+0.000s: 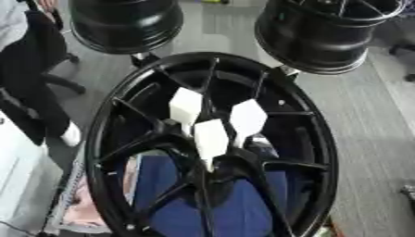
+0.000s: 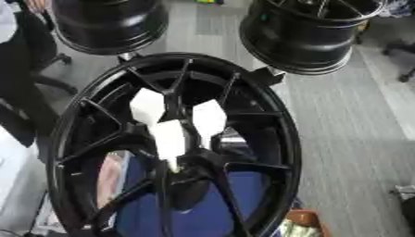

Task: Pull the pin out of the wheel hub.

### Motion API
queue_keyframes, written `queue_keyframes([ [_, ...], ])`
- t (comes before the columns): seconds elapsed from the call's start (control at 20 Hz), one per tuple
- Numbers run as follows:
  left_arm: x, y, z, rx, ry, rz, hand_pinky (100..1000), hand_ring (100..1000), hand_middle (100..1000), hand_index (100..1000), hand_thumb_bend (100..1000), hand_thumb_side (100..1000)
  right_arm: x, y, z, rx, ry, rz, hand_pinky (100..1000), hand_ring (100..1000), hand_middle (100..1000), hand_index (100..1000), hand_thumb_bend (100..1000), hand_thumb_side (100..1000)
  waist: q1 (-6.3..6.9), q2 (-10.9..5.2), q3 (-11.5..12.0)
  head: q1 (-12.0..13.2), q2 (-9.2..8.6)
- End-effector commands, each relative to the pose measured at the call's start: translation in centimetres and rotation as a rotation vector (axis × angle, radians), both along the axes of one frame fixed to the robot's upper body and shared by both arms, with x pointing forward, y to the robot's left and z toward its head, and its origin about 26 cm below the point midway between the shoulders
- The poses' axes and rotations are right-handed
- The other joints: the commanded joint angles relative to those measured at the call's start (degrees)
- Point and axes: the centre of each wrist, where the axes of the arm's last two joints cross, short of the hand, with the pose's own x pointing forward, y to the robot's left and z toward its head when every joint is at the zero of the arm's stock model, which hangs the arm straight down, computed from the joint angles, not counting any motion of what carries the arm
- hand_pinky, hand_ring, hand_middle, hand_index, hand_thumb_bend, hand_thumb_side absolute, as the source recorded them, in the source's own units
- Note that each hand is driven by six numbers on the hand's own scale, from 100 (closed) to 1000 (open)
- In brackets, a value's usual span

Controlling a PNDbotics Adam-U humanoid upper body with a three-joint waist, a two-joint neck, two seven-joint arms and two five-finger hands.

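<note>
A large black wheel hub [image 1: 317,139] stands tilted and fills the middle of both views. Its spokes meet at a centre near the lower middle. Three white cube-headed pins sit among the spokes just above that centre: one at upper left [image 1: 185,107], one at upper right [image 1: 248,118], and one lower between them [image 1: 210,139] with its narrow end pointing down at the centre. Neither of my hands shows in either view.
Two more black wheels stand behind, at back left [image 1: 126,23] and back right [image 1: 320,32]. A blue surface [image 1: 235,203] shows through the spokes. Grey floor [image 1: 373,129] lies to the right, and a dark office chair [image 1: 40,69] is at the far left.
</note>
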Motion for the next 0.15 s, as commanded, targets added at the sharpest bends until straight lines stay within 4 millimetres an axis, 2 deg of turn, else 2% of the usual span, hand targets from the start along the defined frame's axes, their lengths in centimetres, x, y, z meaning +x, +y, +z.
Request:
queue_keyframes([
  [0.05, -0.29, -0.77, 0.69, -0.047, -0.05, -0.046, 677, 642, 616, 766, 100, 504, -0.15, 0.11, 1.1, -0.021, -0.036, -0.075, 869, 741, 654, 770, 100, 183, 0.09, -0.97, -0.18, 0.13, -0.59],
  [0.15, -0.07, -1.07, 0.31, -0.071, -0.053, -0.054, 676, 640, 614, 765, 100, 506, -0.13, 0.15, 1.09, -0.027, -0.035, -0.074, 869, 742, 654, 771, 100, 181, 0.13, -0.9, -0.28, 0.22, -0.55],
])
